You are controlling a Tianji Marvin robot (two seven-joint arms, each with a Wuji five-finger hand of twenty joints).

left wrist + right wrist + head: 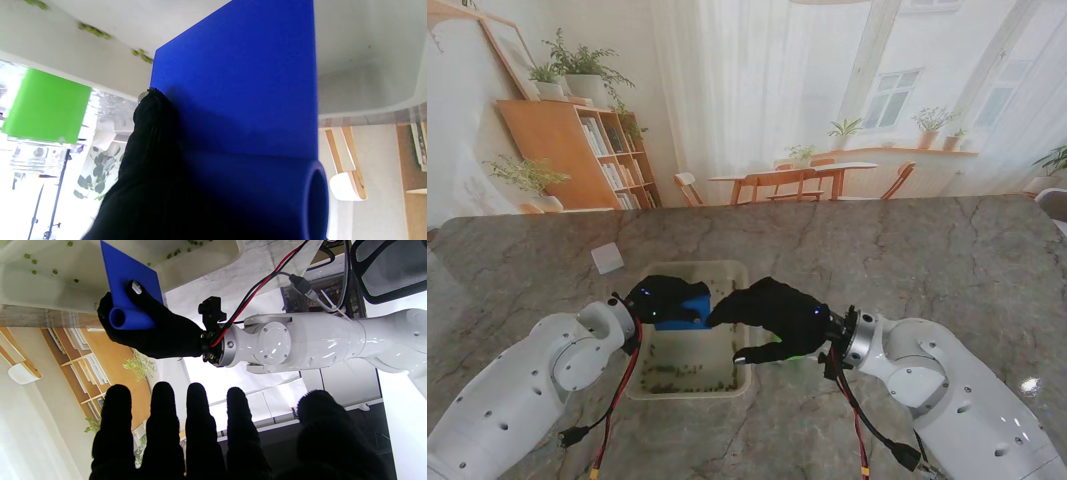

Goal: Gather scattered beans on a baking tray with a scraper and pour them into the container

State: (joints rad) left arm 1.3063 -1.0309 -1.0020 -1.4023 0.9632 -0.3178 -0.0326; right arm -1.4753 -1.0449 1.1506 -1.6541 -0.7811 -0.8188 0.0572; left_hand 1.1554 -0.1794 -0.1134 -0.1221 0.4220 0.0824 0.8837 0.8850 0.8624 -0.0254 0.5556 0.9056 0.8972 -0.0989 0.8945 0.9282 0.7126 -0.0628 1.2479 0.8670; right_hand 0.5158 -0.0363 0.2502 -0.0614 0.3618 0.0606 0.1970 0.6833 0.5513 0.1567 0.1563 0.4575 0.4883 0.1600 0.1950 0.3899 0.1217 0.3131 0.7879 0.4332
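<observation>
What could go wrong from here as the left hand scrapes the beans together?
1. The right hand hangs open over the baking tray, close to the blue scraper; a sweep toward it could hit its fingers.
2. The left hand grips the scraper's rolled handle and flat blade, but the blade may still twist under load.
3. The beans lie near the tray's near rim; a hard push might flick some over it.

I count one baking tray (pixel 727 268), one blue scraper (pixel 689 308), one green container (pixel 46 105), one small white block (pixel 607 257), two robot hands, and beans (pixel 682 375) beyond counting.
</observation>
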